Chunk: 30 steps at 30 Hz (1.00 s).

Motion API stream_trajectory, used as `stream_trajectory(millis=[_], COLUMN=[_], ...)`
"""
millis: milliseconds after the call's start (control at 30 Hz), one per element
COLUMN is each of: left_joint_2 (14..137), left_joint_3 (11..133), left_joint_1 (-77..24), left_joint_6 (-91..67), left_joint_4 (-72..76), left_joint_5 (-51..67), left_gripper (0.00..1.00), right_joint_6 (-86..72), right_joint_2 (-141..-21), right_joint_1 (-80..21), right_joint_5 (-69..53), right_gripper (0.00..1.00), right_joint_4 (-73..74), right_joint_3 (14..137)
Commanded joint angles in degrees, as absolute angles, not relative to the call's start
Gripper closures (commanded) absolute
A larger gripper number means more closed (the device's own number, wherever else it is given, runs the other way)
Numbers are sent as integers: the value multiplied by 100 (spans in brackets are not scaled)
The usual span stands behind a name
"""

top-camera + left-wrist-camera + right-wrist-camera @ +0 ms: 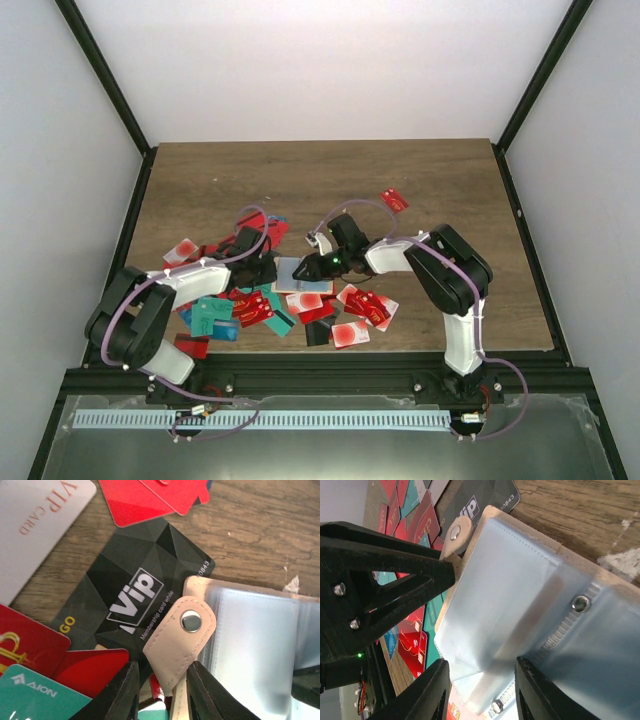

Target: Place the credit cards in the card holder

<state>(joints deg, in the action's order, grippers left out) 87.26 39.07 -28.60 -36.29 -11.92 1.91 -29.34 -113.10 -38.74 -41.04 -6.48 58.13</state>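
Note:
The card holder lies open on the table between my two grippers, its light blue sleeves facing up. Its beige snap tab runs down between the jaws of my left gripper, resting against the right finger with a gap on the left side. My right gripper stands over the sleeves with its fingers apart, and one raised sleeve lies between them. Credit cards, mostly red and some teal, lie loose around the holder. A black VIP card lies partly under the tab.
More cards lie near the front edge under the right arm, and one red card lies alone further back. A white VIP card lies by the left gripper. Black frame posts bound the wooden table.

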Motion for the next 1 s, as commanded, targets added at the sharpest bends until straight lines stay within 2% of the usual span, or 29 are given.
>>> stream_trajectory(millis=[0,333,633,967], left_joint_2=[8771,7620,6593,6579], left_joint_3=[4071,3910,3619,3684], left_joint_1=[-2865,-2862,-2945,-4220], left_joint_6=[-3788,-4168,-3817,-3711], left_joint_4=[-1126,-1632,-1872,-1698], left_joint_5=[-220,-925,169,759], left_gripper=[71,69,63,62], right_joint_6=[-2761,-2698,-2696,-3130], right_joint_2=[-11501,-11211,-10386,-8417], right_joint_1=[-3842,-3826,-3823,-3824], right_joint_5=[-3955,-3994,-3852,-2408], right_gripper=[62,61,61,55], right_joint_4=[-346,-20,448,1460], right_joint_3=[5723,5938,6073,4776])
